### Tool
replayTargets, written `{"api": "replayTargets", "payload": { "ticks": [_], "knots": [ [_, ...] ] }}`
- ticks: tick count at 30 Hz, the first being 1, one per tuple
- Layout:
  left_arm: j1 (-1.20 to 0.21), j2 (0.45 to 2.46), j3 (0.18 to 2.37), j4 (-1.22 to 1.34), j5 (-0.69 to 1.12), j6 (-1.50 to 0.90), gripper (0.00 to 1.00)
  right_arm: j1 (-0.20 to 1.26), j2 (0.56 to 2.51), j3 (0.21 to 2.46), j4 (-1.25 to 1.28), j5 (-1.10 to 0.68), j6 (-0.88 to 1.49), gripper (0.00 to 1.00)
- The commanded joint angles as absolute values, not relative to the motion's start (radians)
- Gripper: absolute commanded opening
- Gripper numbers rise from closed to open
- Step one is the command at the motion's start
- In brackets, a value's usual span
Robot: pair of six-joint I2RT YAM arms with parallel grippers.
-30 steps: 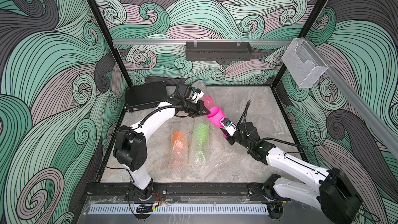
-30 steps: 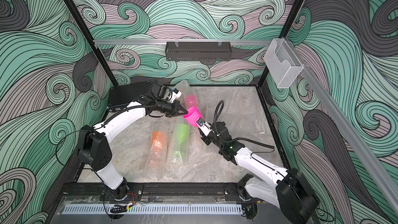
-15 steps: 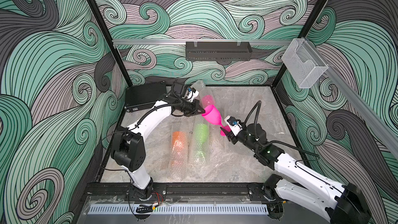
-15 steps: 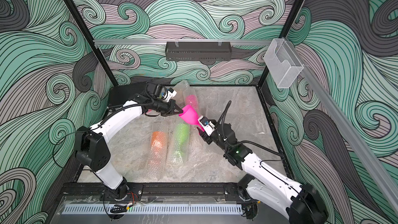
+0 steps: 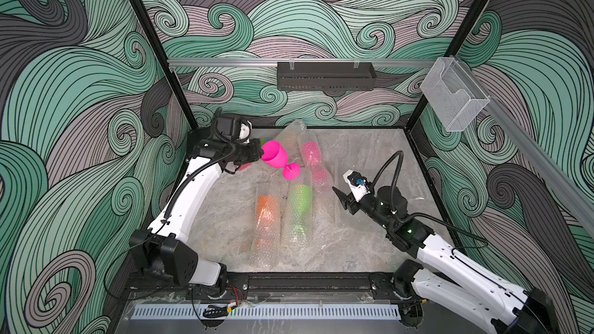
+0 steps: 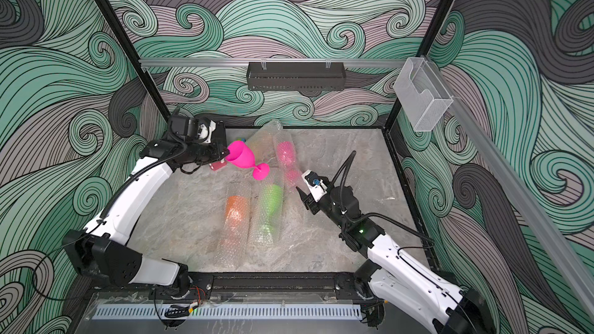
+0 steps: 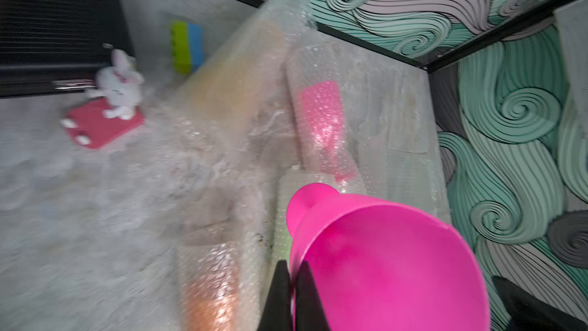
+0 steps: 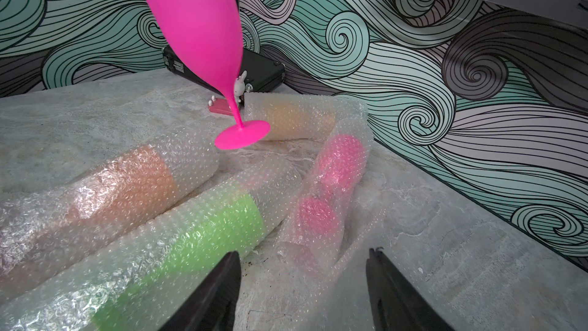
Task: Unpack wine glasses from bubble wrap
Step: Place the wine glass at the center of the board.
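A bare magenta wine glass (image 5: pixel 276 155) (image 6: pixel 242 155) hangs tilted above the table's back left, foot toward the middle. My left gripper (image 5: pixel 261 154) (image 7: pixel 294 269) is shut on its rim, one finger inside the cup (image 7: pixel 381 265). Several more wine glasses lie in bubble wrap sleeves: orange (image 5: pixel 265 216) (image 8: pixel 127 183), green (image 5: pixel 299 207) (image 8: pixel 206 234), pink (image 5: pixel 311 155) (image 8: pixel 334 170) and a pale one (image 8: pixel 296 119) at the back. My right gripper (image 5: pixel 341 200) (image 8: pixel 302 253) stands open and holds nothing, well above the table by the near end of the pink sleeve.
A white rabbit figurine (image 7: pixel 117 90) on a pink base and a green-and-blue block (image 7: pixel 186 46) stand at the back left, near a black case (image 8: pixel 264 71). A black shelf (image 5: pixel 326 75) hangs on the back wall, and a clear holder (image 5: pixel 453 97) on the right rail.
My right gripper has opened, let go of the magenta glass's foot end and risen a little. The left gripper has carried the glass up and toward the back left.
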State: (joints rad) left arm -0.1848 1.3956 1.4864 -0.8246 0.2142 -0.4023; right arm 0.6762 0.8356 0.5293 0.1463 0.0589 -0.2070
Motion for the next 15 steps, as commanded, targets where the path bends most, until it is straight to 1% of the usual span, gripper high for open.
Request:
{"api": "replayTargets", "payload": {
  "ticks": [1,5,9,12,15],
  "knots": [
    [-0.136,1.377,1.532,-0.965,0.002,-0.346,0.0,0.68,0.84,0.555,0.142,0.14,-0.167,0.66],
    [-0.075,1.391,1.54,-1.034,-0.137,-0.319,0.0,0.679,0.849,0.558,0.14,0.191,-0.133,0.66],
    [0.018,1.41,1.535,-1.054,-0.171,-0.309,0.0,0.68,0.851,0.553,0.145,0.229,-0.127,0.66],
    [0.054,1.416,1.529,-1.046,-0.219,-0.301,0.0,0.676,0.855,0.553,0.146,0.233,-0.126,0.67],
    [0.084,1.476,1.532,-1.033,-0.242,-0.292,0.0,0.674,0.853,0.551,0.146,0.23,-0.119,0.67]
  ]
}}
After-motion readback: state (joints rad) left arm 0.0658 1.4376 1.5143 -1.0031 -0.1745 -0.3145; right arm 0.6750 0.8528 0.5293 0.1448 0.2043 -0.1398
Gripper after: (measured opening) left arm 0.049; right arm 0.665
